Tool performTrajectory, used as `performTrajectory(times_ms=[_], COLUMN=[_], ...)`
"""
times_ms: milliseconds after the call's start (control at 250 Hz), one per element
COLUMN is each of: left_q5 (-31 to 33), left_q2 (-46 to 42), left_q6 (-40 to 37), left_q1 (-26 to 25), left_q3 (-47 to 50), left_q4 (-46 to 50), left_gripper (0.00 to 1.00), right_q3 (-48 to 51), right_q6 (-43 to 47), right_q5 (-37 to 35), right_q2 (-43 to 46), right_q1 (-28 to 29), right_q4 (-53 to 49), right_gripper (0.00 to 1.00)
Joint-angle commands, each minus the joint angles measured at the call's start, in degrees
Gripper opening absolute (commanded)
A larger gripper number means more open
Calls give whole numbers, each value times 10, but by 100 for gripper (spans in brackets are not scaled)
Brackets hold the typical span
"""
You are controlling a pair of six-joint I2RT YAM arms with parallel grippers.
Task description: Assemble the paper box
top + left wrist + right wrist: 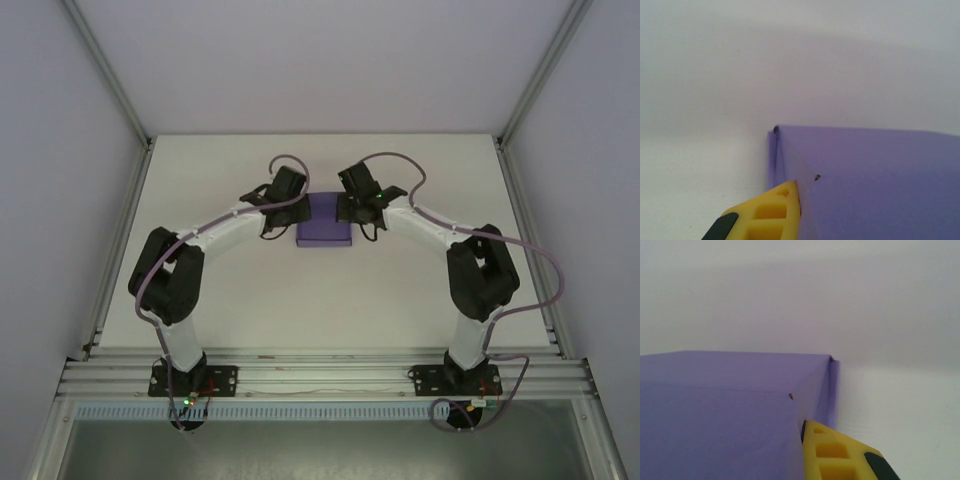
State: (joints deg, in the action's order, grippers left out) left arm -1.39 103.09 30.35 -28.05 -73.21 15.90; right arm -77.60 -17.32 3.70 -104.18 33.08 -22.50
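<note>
The purple paper box [324, 225] sits at the middle of the white table, folded into a shallow box shape. My left gripper [299, 221] is at its left wall and my right gripper [349, 217] at its right wall. In the left wrist view, the paper box [880, 180] has one yellow finger [775, 210] pressed on the outside of its wall. The left gripper [801, 200] is shut on that wall, and its other finger is hidden behind the paper. The right wrist view mirrors this: a yellow finger [832, 452] lies against the paper box [725, 410], with the right gripper [803, 436] shut on the wall.
The white table [250, 290] is bounded by aluminium frame rails on the left [120, 250] and right [530, 250], with grey walls behind. Both arms curve inward from their bases at the near edge, their purple cables looping above the wrists.
</note>
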Motion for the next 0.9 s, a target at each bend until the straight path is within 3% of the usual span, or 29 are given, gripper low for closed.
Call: performTrajectory(times_ms=[0,308,440,512,740,767,807,895], left_q5=[10,-7,-12,-7,19,18,16,22], left_q2=[-11,-47,-68,-84,-135,-141,-151,-176], left_q6=[-33,-23,-31,-36,-31,-26,-24,-11], left_q1=[-5,-14,-20,-23,-24,-24,-24,-24], left_q3=[33,129,138,128,105,105,105,105], left_q4=[-32,-104,-90,-66,4,12,22,38], left_gripper=[0,0,16,18,69,78,98,100], right_q3=[35,134,148,155,170,172,172,173], right_q6=[11,12,18,19,28,29,32,35], right_q5=[-24,-38,-65,-75,-98,-100,-101,-110], right_q2=[10,28,33,37,49,50,50,51], right_q1=[2,14,22,25,34,36,38,43], right_q4=[28,81,82,86,95,96,94,94], right_gripper=[0,0,0,0,0,0,0,0])
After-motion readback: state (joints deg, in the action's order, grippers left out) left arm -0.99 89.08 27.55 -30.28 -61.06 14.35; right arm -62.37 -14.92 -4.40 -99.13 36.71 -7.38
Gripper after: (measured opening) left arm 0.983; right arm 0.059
